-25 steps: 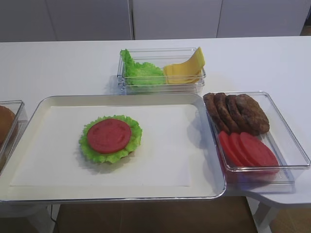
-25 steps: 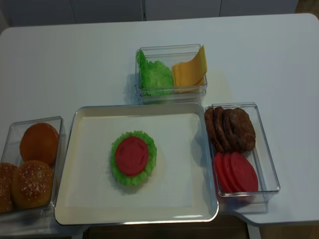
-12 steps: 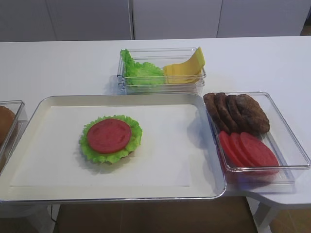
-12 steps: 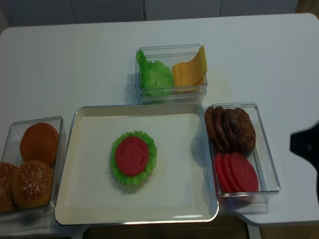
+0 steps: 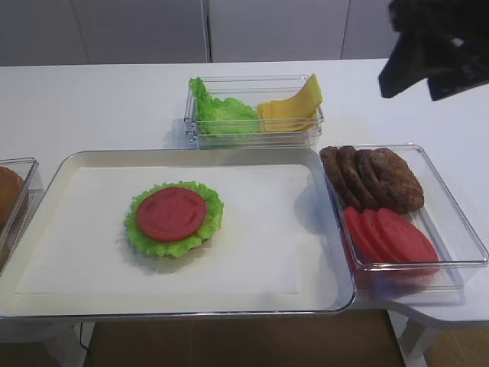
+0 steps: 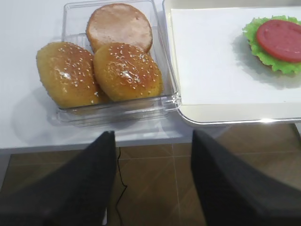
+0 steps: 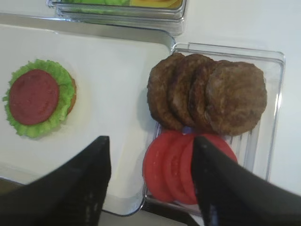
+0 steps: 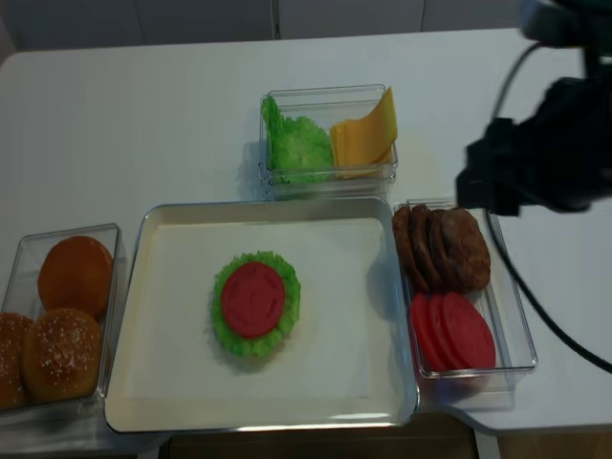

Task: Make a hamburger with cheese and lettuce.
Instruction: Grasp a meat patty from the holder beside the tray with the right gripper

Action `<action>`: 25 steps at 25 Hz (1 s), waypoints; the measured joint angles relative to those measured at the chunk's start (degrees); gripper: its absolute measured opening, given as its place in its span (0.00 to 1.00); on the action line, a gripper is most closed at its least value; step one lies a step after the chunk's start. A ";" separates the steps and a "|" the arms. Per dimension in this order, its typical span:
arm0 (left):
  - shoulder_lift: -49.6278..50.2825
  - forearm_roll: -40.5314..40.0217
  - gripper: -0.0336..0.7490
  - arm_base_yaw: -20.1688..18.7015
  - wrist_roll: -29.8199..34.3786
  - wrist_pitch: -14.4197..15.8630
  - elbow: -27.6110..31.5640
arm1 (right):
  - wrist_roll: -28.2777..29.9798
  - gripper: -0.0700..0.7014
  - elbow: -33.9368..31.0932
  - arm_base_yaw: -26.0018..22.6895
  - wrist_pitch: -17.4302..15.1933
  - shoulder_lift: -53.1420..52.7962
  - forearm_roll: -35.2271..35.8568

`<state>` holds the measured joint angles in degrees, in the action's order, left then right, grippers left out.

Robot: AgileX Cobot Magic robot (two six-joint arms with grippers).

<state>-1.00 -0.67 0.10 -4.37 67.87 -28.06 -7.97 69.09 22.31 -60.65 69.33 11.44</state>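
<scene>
The right gripper [image 7: 149, 183], jaws wide apart and empty, hangs over the 4 overlapping brown patties [image 7: 207, 96]. Take only the top one, then lay it centred on the lettuce-rimmed, tomato-topped hamburger [image 5: 173, 217] on the white tray [image 5: 306, 298]. The left gripper [image 6: 153, 181], jaws apart, holds nothing.

We see the white table [image 8: 143, 124] carrying a tray [image 8: 129, 287] at centre, clear bins at nine [image 8: 24, 258], twelve [image 8: 325, 96], three [image 8: 512, 306].

Bright, even light, soft shadows; wrist views slightly blurred.
</scene>
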 joint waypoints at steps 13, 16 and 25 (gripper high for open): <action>0.00 0.00 0.53 0.00 0.00 0.00 0.00 | -13.43 0.62 15.96 12.27 -5.17 25.53 -18.63; 0.00 0.00 0.53 0.00 0.00 0.00 0.00 | -13.41 0.62 18.63 12.27 -7.58 29.91 -19.94; 0.00 0.00 0.53 0.00 0.00 0.00 0.00 | -13.59 0.52 20.02 14.54 -9.15 33.97 -21.98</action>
<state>-1.00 -0.67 0.10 -4.37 67.87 -28.06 -21.55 89.11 36.85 -69.80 103.30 -10.54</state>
